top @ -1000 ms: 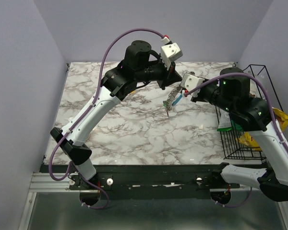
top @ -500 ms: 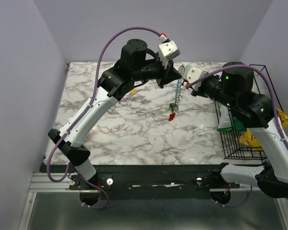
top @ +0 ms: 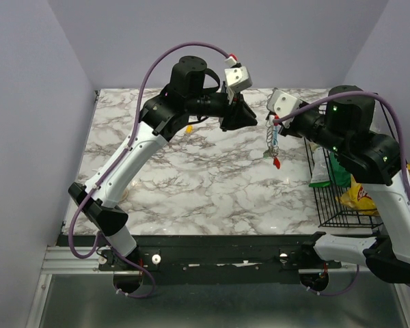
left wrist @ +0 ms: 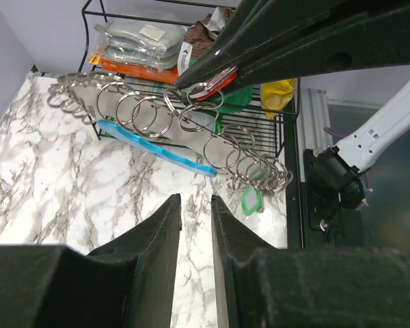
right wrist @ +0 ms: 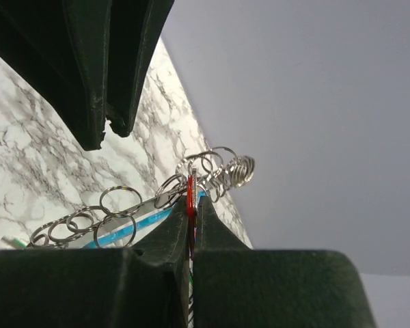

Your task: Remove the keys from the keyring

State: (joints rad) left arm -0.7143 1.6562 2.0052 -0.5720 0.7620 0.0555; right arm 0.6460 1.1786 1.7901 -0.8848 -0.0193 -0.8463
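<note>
Left of the rack (top: 335, 208), the keyring (top: 271, 142) dangles above the counter (top: 191, 184) from the right pincer (top: 275, 124), which is clamped tight on a red key (left wrist: 217, 76). Farther from the rack, the left pincer (left wrist: 195, 201) stands slightly parted and empty. The step looks like working that key free. Next, the left pincer should close on the ring beside it.
</note>
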